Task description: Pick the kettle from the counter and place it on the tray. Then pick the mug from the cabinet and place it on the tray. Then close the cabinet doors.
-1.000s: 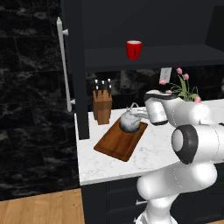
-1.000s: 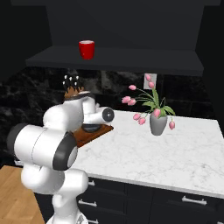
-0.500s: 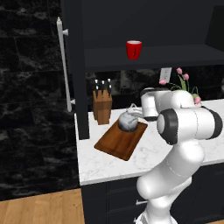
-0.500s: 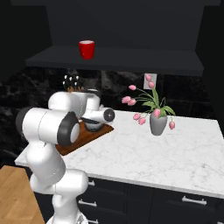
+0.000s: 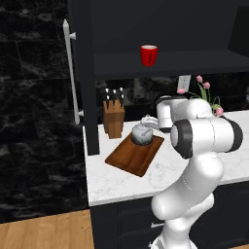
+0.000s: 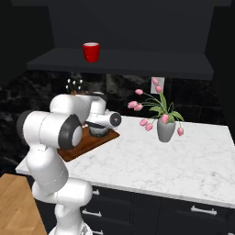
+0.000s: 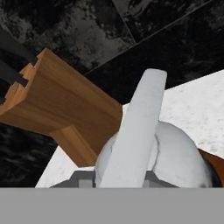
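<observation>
The kettle (image 5: 142,134) is crowded by the knife block (image 5: 113,119) just beside it; bare counter (image 6: 183,160) lies toward the vase (image 6: 165,130) — open room is left above the mug (image 5: 149,55).
</observation>
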Motion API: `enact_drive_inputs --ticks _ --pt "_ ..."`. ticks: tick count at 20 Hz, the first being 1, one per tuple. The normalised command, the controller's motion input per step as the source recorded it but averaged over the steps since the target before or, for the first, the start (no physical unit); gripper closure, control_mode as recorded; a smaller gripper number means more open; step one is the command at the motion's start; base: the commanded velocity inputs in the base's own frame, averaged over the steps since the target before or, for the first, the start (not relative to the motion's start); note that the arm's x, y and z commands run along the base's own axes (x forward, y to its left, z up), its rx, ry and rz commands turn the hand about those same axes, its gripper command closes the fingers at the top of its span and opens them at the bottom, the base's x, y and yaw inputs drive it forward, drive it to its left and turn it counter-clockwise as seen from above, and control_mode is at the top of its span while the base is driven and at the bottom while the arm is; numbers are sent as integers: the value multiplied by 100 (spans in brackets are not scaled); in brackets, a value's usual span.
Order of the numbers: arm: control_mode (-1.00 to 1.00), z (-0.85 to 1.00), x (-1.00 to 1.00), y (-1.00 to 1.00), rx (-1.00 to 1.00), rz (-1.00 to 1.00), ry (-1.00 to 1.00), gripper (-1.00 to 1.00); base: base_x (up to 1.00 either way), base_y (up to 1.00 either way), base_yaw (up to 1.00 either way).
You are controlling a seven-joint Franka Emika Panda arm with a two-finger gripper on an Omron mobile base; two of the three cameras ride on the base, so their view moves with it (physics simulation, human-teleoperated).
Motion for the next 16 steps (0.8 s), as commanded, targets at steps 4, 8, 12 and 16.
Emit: enact_drive_inputs --ticks 4,8,12,16 --pt "-100 0 -25 0 0 0 8 -100 0 0 0" --pt "-100 14 -28 0 -2 -1 14 -100 0 0 0" --pt "-100 59 -6 0 0 -3 2 -100 0 0 0" --pt "-100 84 -18 -5 0 -4 0 -100 0 0 0"
